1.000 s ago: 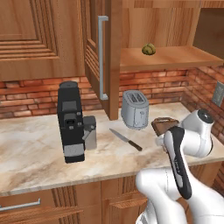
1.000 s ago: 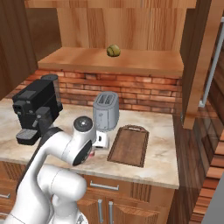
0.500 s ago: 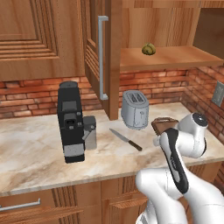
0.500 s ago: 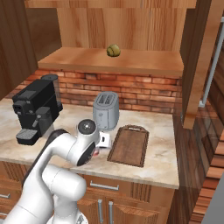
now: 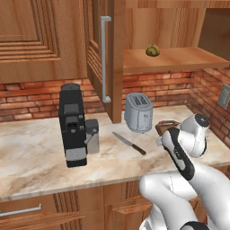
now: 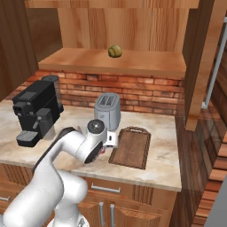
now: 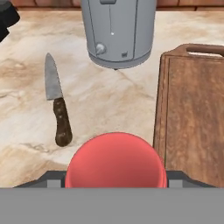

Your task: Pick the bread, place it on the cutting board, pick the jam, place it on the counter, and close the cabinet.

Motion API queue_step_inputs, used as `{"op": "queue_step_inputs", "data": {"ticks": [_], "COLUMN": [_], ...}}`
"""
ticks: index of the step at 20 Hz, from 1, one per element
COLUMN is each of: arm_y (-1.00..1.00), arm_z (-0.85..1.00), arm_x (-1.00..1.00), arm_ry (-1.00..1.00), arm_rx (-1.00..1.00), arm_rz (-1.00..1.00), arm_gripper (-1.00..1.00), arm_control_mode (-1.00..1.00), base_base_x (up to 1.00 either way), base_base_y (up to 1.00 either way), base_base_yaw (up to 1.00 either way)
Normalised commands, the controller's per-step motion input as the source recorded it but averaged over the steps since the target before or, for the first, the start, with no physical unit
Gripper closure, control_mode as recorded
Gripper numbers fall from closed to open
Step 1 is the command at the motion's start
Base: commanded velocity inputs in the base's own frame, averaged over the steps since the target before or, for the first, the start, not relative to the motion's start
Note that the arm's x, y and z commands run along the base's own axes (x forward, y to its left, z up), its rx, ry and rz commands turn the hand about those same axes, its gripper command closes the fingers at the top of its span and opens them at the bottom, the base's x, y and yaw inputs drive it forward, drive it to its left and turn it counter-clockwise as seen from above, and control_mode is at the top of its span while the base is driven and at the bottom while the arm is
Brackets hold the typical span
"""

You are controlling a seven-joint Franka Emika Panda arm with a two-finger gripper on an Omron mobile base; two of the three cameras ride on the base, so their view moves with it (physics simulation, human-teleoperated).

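Jam (image 7: 115,159): found clamped between the two tips of the gripper (image 7: 114,177), jaws closed on the red jar's sides, lid end facing out along the hand. Held low over the counter (image 7: 26,127), just left of the cutting board (image 7: 192,118); judged a carry towards a set-down on bare stone rather than on the wood. Could not tell whether the jar's base touched the counter.

Noted a knife (image 7: 59,109) lying flat to the left, brown handle nearer, blade pointing far; apart from the jar, but close enough to mind when lowering. Noted the board empty, long side running near to far, handle at its far end.

Farther back, recorded the toaster (image 7: 118,30) upright by the brick wall, beside the board's far left corner.

Farthest and highest, logged the bread (image 6: 115,51) resting alone on the open shelf (image 6: 133,62), so judged that step not yet done. Logged the cabinet (image 5: 108,58) door swung wide, left open for access to the shelf.
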Motion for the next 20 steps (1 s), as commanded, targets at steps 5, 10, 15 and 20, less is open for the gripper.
{"op": "queue_step_inputs", "data": {"ticks": [5, 10, 15, 20], "arm_y": [0.01, 0.05, 0.1, 0.12], "arm_z": [-0.3, -0.29, -0.26, -0.27], "arm_x": [0.33, 0.27, 0.18, 0.15], "arm_ry": [-0.02, -0.01, 0.0, 0.0], "arm_rx": [0.0, 0.0, 0.0, 0.0], "arm_rz": [0.0, 0.0, 0.0, 0.0], "arm_gripper": [1.0, 1.0, 1.0, 1.0], "arm_control_mode": [-1.0, -1.0, -1.0, -1.0], "base_base_x": [0.0, 0.0, 0.0, 0.0], "base_base_y": [0.0, 0.0, 0.0, 0.0], "base_base_yaw": [0.0, 0.0, 0.0, 0.0]}}
